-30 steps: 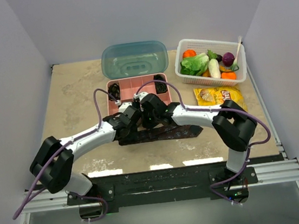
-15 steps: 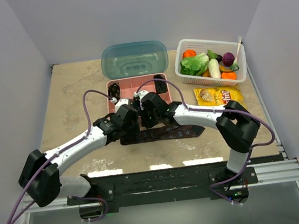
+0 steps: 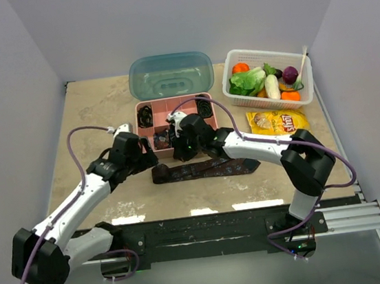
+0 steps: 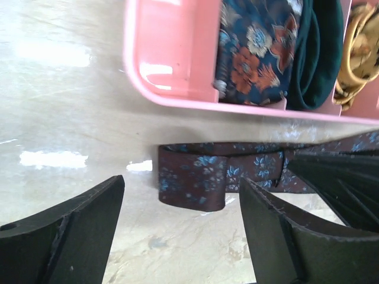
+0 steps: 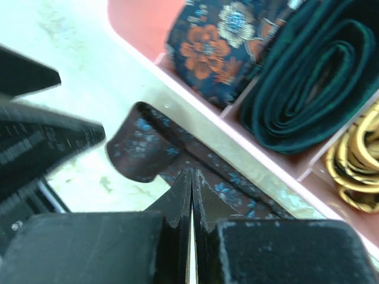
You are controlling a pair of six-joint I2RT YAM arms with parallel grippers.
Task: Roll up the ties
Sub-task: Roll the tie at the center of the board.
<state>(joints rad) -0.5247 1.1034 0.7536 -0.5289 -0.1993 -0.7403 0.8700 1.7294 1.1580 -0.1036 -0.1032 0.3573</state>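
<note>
A dark maroon tie (image 3: 207,169) with small blue flowers lies flat in front of the pink box (image 3: 171,104). Its left end is folded over into a loop (image 4: 192,184) (image 5: 135,151). My left gripper (image 3: 143,157) (image 4: 182,180) stands open just left of that loop, with nothing between its fingers. Over the tie a little right of the loop, my right gripper (image 3: 181,146) (image 5: 192,173) is shut, its tips held above the fabric. Rolled ties sit in the box: a floral one (image 4: 254,47) (image 5: 219,41), a dark green one (image 4: 320,53) (image 5: 308,77) and a gold one (image 5: 355,165).
The box's teal lid (image 3: 170,75) lies behind it. A white basket (image 3: 236,95) of vegetables stands at the back right, with a yellow snack bag (image 3: 279,121) in front of it. Purple cables arch over both arms. Walls close in left, right and behind.
My left arm has drawn back to the left, away from the tie's folded end, and its jaws have opened wide. The right gripper stays shut and has shifted slightly left.
</note>
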